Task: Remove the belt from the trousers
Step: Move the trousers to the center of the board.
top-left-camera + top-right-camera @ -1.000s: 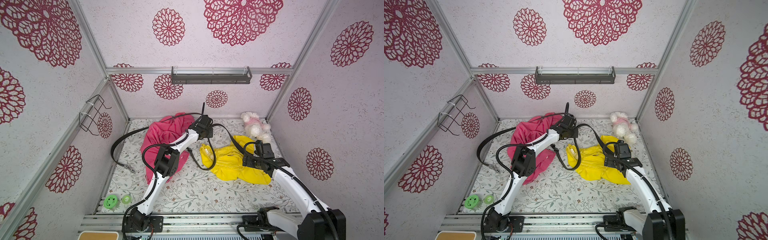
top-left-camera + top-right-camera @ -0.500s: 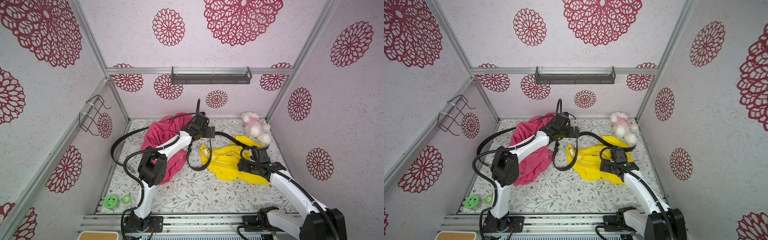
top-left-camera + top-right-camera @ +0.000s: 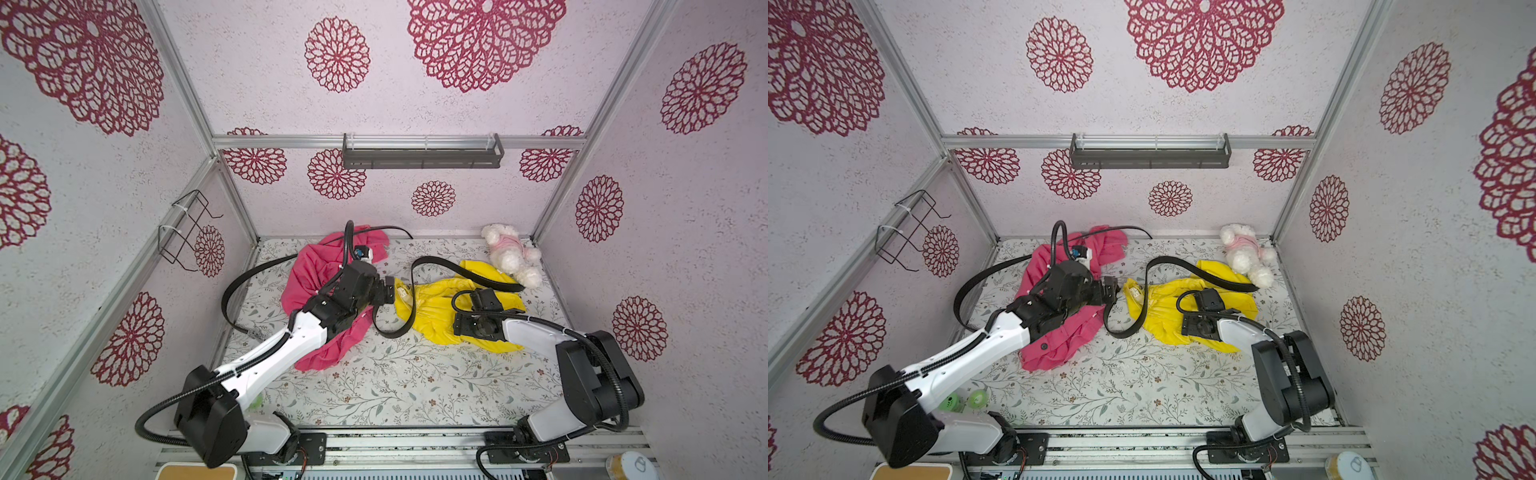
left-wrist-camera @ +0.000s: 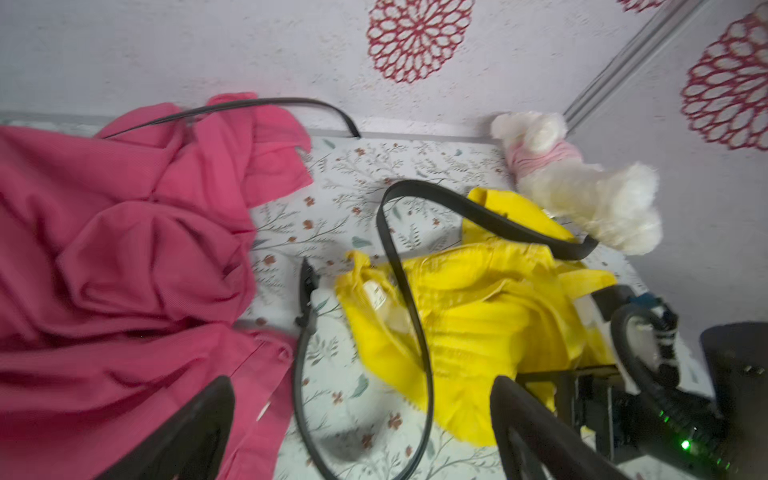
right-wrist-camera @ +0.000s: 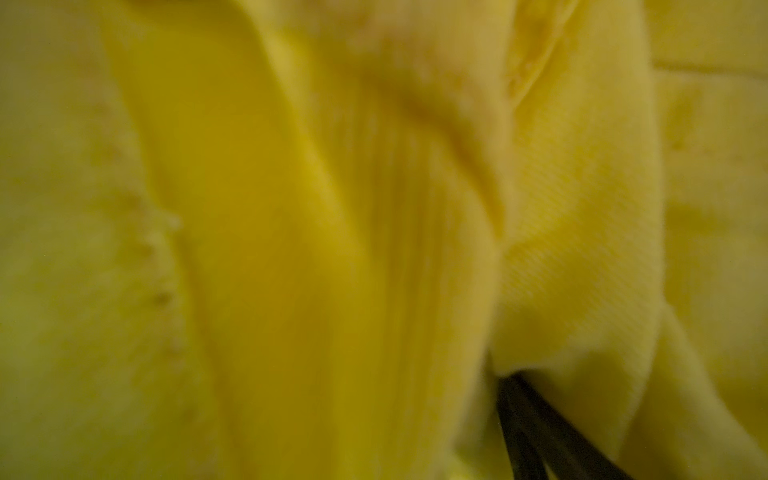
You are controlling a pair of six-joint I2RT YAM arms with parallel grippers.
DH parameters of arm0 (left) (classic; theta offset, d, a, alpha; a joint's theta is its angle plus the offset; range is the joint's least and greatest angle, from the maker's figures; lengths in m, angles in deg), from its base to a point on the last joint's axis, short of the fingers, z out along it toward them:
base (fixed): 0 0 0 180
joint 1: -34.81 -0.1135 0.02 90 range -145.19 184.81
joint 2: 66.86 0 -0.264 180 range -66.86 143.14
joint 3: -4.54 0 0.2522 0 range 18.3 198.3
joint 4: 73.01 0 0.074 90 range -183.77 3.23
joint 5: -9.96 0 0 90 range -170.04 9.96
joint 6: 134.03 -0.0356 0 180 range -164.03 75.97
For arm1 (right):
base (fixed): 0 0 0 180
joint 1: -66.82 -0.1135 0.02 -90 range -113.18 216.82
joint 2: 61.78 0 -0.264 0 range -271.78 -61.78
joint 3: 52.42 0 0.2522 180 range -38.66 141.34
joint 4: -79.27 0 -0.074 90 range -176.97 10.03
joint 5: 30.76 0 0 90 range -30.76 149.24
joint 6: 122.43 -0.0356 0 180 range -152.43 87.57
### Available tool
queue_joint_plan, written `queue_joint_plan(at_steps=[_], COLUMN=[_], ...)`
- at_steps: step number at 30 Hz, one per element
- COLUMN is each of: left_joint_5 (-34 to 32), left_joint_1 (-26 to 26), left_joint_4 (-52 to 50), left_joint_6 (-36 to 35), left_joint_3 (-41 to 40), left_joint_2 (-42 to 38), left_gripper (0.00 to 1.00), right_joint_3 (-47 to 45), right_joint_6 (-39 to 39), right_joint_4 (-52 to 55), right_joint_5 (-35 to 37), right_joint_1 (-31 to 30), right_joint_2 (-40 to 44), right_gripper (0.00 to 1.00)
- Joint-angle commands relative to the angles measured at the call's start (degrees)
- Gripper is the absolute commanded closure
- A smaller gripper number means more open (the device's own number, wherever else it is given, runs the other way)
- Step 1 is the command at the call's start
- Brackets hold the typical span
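Our left claw (image 4: 361, 382) gapes wide near the black belt (image 4: 478, 212). Our right claw (image 3: 473, 328) presses into the yellow trousers (image 3: 436, 307); we cannot tell its grip.

- The front middle of the counter (image 3: 395, 386) lies bare and open.
- The narrow gap between the pink garment (image 3: 307, 270) and the yellow trousers (image 3: 432, 316) is crossed by a loop of the belt (image 3: 390, 333).
- A plush toy (image 3: 511, 257) fills the far right corner, just beside the trousers.
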Motion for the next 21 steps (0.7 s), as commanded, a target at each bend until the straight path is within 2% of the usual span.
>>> queue_joint_plan(at_steps=[1,5,7,11,17,21], left_joint_5=[-7.6,-9.0,-10.1,-11.9,-13.7,-15.4], left_joint_1=[-0.8,-2.9,-4.1,-8.7,-18.6,-23.4], left_joint_4=[-3.1,-5.0,-6.2,-8.9,-8.4,-3.7], left_joint_6=[2.0,2.8,2.8,1.7,-3.2,-8.0], left_joint_3=[-2.9,-7.0,-8.6,-12.3,-18.6,-24.2], left_joint_2=[-6.7,-13.2,-16.5,-22.4,-30.4,-34.5], left_gripper=[0.03,0.03,0.03,0.03,0.03,0.03], right_joint_3=[5.2,13.8,15.2,12.8,6.5,0.8], right_joint_6=[1.5,3.5,4.3,6.6,12.0,14.9], right_joint_4=[-2.9,0.4,2.1,4.7,8.8,5.1], right_joint_5=[-0.7,-2.3,-1.5,0.3,3.1,2.8], right_joint_1=[-0.3,-0.3,-0.3,-0.3,0.1,3.0], right_joint_2=[-6.0,-11.9,-11.1,-3.0,11.2,18.5], right_gripper=[0.12,0.11,0.09,0.01,0.01,0.01])
